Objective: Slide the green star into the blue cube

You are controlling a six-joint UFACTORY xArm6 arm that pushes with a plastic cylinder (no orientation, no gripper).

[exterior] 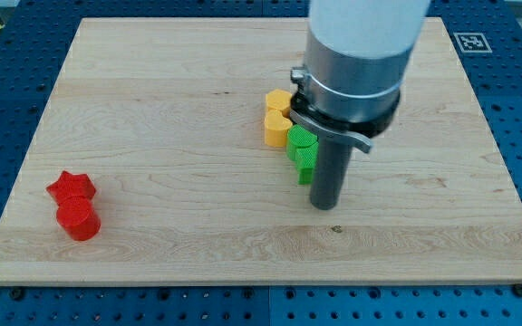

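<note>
Green star (303, 152): sits near the middle of the desk (170, 109), partly hidden behind the rod; only its left part shows, so the star outline is hard to confirm.
My tip (325, 205): resting on the desk just to the view's right of the green star and slightly below it, touching or very nearly touching its side.
Claw: there is none on this arm, only the straight rod, so nothing is held and nothing can open or close.
Blue cube: not visible anywhere; it may be hidden behind the arm's wide body, but I cannot tell.
Handling, as a judgement: the green star looks small, light and rigid, likely to slide easily on smooth wood; its notched edges may let it spin off the rod.
Where to press: squarely on a flat flank, on the side opposite the blue cube, once that is located.
One yellow block (276, 118): heart-like, touching the green round block at its upper left.
Red blocks: 1 star-like (70, 187), 1 round (81, 219), touching, at the view's lower left.
Count: 2 green, 2 yellow, 2 red, 0 blue seen.
</note>
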